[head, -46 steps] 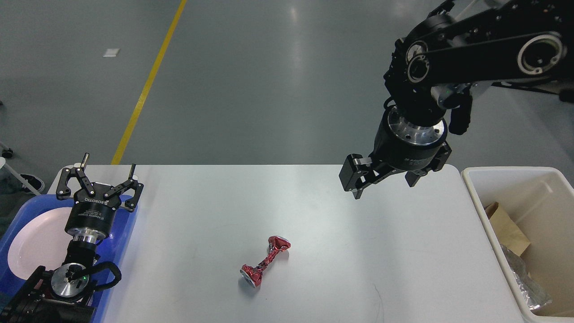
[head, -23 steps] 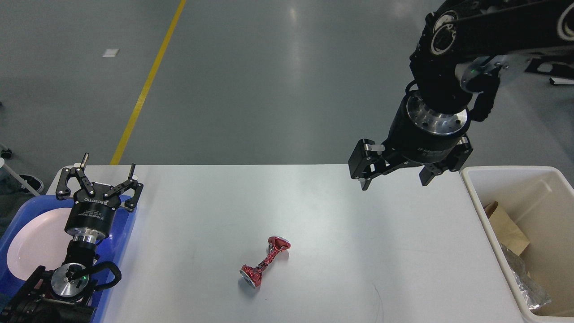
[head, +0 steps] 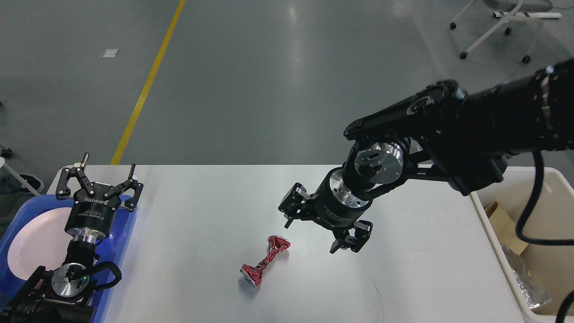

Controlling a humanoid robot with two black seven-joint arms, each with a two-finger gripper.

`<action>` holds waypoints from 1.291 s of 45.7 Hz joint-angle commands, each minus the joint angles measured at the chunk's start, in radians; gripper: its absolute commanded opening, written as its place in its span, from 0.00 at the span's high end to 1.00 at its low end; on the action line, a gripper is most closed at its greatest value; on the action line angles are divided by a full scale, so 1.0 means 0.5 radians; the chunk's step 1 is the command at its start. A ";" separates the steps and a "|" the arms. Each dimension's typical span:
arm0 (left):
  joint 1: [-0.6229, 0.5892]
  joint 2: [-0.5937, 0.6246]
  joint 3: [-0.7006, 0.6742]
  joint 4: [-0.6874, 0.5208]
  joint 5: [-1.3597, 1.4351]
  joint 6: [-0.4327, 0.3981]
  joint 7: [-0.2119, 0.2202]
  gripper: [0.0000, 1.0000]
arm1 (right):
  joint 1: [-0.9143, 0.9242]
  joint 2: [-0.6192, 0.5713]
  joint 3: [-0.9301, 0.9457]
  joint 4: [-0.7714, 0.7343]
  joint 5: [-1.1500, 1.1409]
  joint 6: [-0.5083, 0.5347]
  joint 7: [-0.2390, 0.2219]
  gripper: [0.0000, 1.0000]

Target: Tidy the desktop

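The white desktop fills the lower part of the head view. A crushed red can, twisted thin in the middle, lies on it near the front centre. My right gripper is open and hangs just right of and slightly above the can's upper end, fingers spread, nothing between them. At the left edge my left gripper stands open, pointing away from me, above the blue tray, holding nothing.
The blue tray holds a white plate at the left. A cream bin at the right table edge contains brown paper and foil. Beyond the table are grey floor, a yellow line and a chair base.
My right arm has swung down and to the left, from high above the table's back right to beside the red can. The left arm and the can have not moved.
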 commanded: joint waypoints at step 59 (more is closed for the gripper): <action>0.000 0.000 0.000 0.000 0.000 0.000 -0.002 0.04 | -1.726 0.405 0.983 -1.472 -0.891 -0.174 0.312 0.10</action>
